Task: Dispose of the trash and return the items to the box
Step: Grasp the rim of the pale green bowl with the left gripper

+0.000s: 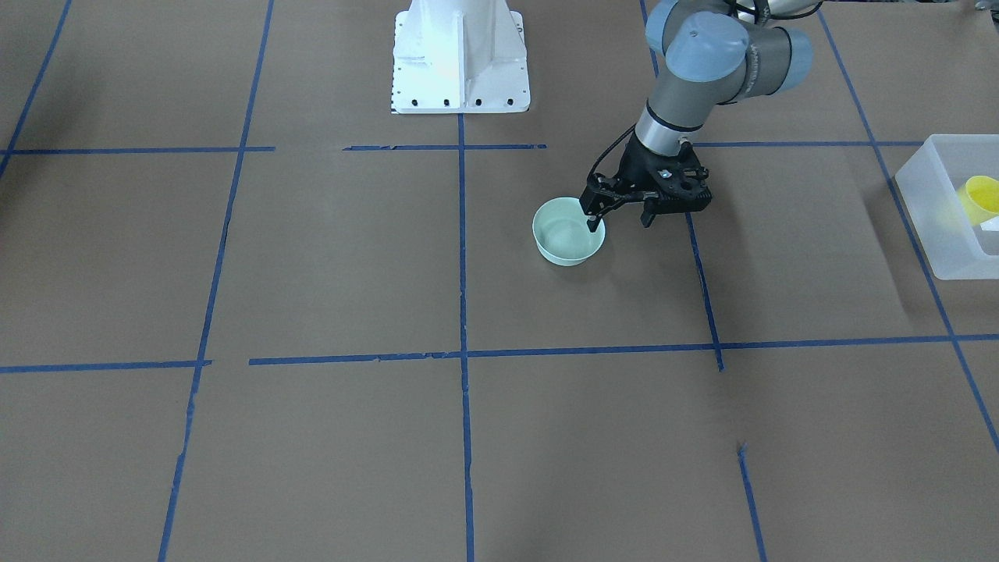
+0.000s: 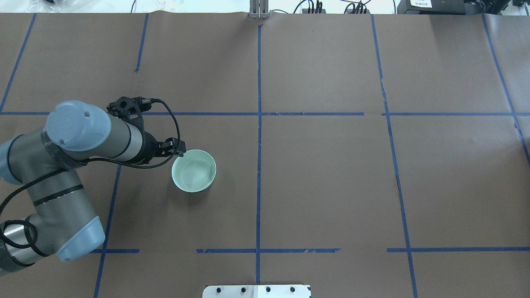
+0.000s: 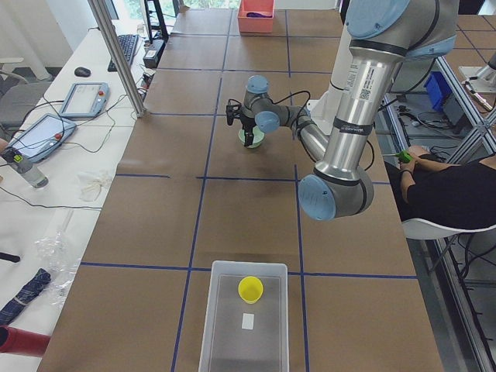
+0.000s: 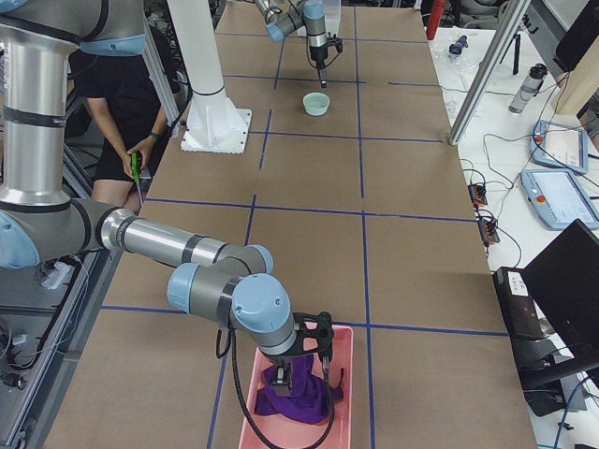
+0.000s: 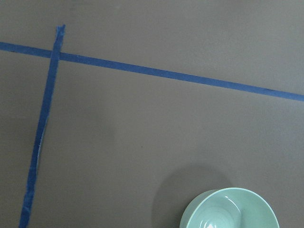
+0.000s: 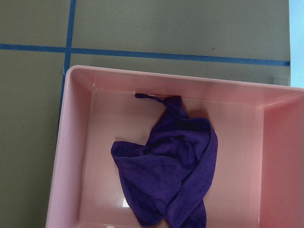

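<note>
Bowl is pale mint, round and glossy, upright on the counter just right of frame center. Left tool is spread wide at its rim. Right tool: open wide above the pink tray.

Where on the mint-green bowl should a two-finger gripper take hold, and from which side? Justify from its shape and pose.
Pinch the bowl by its thin rim wall from above, one finger inside, one outside. It stands upright, mouth up and empty, so the wall is free. The open left gripper hangs over the rim nearest it, so that side likely suits.
</note>
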